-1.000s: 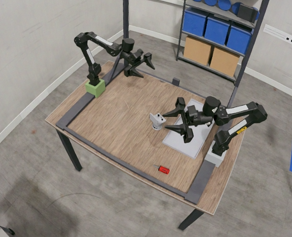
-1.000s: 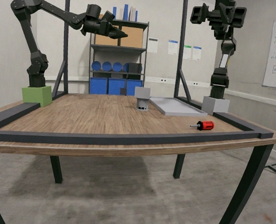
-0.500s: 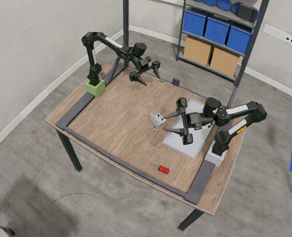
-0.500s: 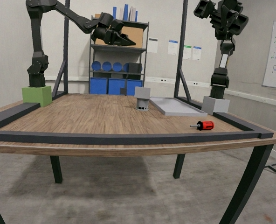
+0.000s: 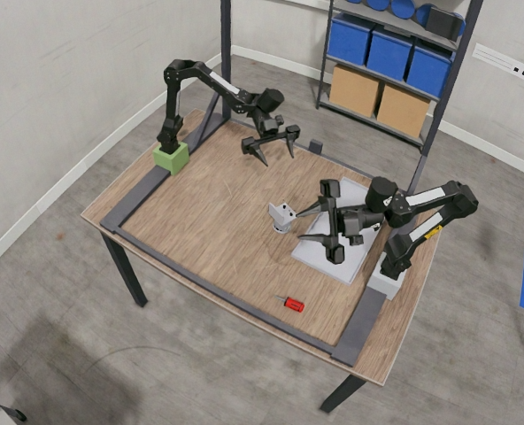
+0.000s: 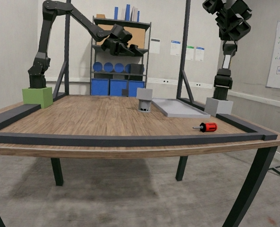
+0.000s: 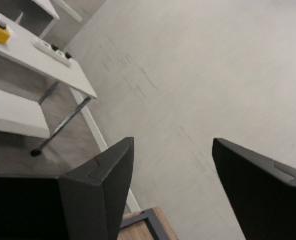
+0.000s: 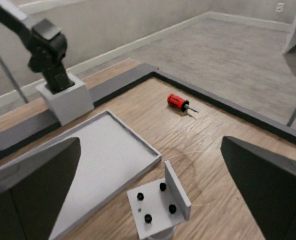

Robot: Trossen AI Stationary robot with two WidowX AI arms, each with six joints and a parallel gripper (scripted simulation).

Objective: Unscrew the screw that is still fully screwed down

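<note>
The joint module (image 5: 281, 227) (image 6: 144, 105) stands upright on the table. The light grey L-shaped bracket (image 5: 278, 212) (image 6: 144, 93) (image 8: 155, 201) sits on top, with several black screw heads; how deep each sits cannot be told. The red screwdriver (image 5: 294, 305) (image 6: 209, 127) (image 8: 177, 101) lies on its side near the front edge. My left gripper (image 5: 297, 226) (image 7: 173, 144) is partly open and empty, high above the table at the tray side, facing the wall. My right gripper (image 5: 280, 160) (image 6: 137, 54) (image 8: 152, 143) is wide open and empty, above the table behind the module.
The shallow grey tray (image 5: 349, 274) (image 6: 171, 115) (image 8: 113, 150) lies beside the module. A dark rail (image 5: 226, 292) (image 6: 125, 141) runs along the front edge. The left arm stands on a white block (image 5: 383, 285) (image 6: 214, 106) (image 8: 70, 102), the right on a green block (image 5: 171, 159) (image 6: 37, 96).
</note>
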